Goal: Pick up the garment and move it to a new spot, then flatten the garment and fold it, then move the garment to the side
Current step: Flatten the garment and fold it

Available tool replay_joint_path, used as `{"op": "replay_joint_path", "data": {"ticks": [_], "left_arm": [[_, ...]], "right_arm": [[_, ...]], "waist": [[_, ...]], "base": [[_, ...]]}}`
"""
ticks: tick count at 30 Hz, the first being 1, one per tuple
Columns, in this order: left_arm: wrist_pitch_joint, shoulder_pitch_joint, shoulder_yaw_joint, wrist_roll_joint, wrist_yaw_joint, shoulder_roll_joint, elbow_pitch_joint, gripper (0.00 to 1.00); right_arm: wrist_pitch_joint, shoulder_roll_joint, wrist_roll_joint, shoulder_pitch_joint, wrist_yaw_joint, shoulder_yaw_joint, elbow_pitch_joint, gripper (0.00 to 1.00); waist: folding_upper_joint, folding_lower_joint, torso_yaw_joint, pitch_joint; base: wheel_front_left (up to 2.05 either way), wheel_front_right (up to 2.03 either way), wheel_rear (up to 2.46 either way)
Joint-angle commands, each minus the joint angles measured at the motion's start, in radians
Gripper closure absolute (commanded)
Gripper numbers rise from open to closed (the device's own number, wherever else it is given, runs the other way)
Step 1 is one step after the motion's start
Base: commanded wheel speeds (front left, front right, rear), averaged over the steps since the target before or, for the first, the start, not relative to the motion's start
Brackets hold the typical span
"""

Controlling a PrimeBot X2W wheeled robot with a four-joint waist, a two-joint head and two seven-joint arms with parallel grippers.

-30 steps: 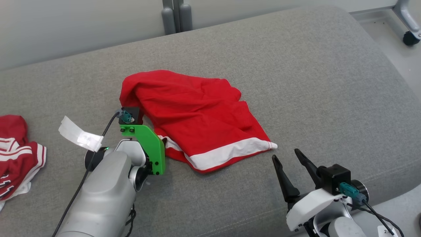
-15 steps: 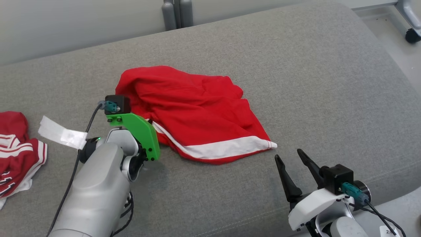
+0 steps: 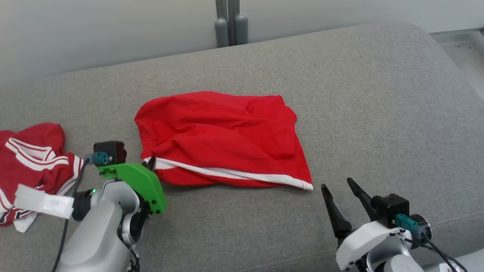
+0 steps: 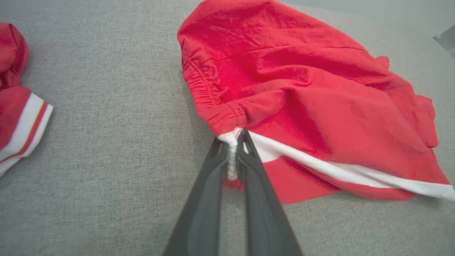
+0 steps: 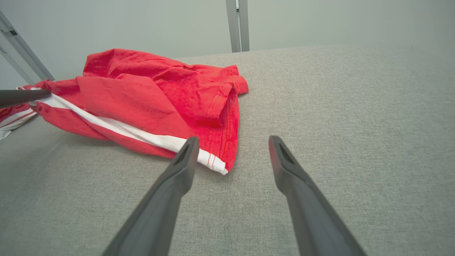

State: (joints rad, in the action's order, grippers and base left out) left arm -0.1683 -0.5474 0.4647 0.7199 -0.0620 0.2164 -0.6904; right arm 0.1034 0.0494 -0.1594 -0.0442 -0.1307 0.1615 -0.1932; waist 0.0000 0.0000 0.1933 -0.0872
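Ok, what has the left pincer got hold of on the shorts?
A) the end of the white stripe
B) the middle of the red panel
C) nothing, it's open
A: the left pincer is shut on the shorts at the white stripe's end, by the gathered waistband.

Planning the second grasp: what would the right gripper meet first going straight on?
Likely the grey fabric cushion beside the red white-striped garment's corner; the right gripper might graze that hem.

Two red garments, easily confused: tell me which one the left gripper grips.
The middle garment with one white band, pinched by the left gripper; the many-striped garment lies apart, untouched.
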Motion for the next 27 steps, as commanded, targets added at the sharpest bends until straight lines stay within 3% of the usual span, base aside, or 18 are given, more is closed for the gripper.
{"op": "replay_joint_path", "data": {"ticks": [1,4,5,6,7,8,15,22,27], "left_arm": [[0.003,0.039,-0.001,0.009,-0.012,0.016,0.026,1.0],[0.005,0.111,0.003,0.007,-0.024,0.037,0.093,1.0],[0.004,0.133,0.005,0.004,-0.029,0.044,0.112,0.96],[0.002,0.154,0.009,0.002,-0.032,0.05,0.131,0.75],[-0.003,0.175,0.016,-0.001,-0.031,0.056,0.152,0.35],[0.004,0.193,0.018,-0.005,-0.035,0.063,0.171,0.0],[0.122,0.294,0.023,-0.019,-0.002,0.091,0.295,0.0],[0.341,0.367,-0.042,-0.026,-0.054,0.056,0.354,0.0],[0.423,0.423,-0.096,-0.031,-0.054,0.022,0.387,0.0]], "right_arm": [[-0.004,0.002,0.008,0.015,0.0,-0.001,0.004,0.0],[-0.013,0.002,0.012,0.02,0.0,0.002,0.005,0.0],[-0.013,0.002,0.014,0.021,0.0,0.003,0.006,0.0],[-0.015,0.002,0.014,0.021,0.0,0.003,0.007,0.0],[-0.018,0.002,0.015,0.023,0.0,0.004,0.008,0.0],[-0.02,0.002,0.017,0.025,0.0,0.004,0.008,0.0],[-0.024,0.002,0.006,0.031,0.0,0.003,0.009,0.0],[0.003,0.002,-0.03,0.015,0.0,-0.026,0.001,0.0],[0.034,0.002,-0.063,0.002,0.0,-0.042,-0.017,0.0]], "waist": [[0.0,0.0,-0.018,0.018],[0.0,0.0,-0.029,0.029],[0.0,0.0,-0.032,0.033],[0.0,0.0,-0.035,0.036],[0.0,0.0,-0.038,0.04],[0.0,0.0,-0.041,0.044],[0.0,0.0,-0.06,0.069],[0.0,0.0,-0.095,0.095],[0.0,0.0,-0.132,0.119]], "base": [[0.0,0.0,0.0],[0.0,0.0,0.0],[0.0,0.0,0.0],[0.0,0.0,0.0],[0.0,0.0,0.0],[0.0,0.0,0.0],[0.0,0.0,0.0],[0.0,0.0,0.0],[0.0,0.0,0.0]]}}
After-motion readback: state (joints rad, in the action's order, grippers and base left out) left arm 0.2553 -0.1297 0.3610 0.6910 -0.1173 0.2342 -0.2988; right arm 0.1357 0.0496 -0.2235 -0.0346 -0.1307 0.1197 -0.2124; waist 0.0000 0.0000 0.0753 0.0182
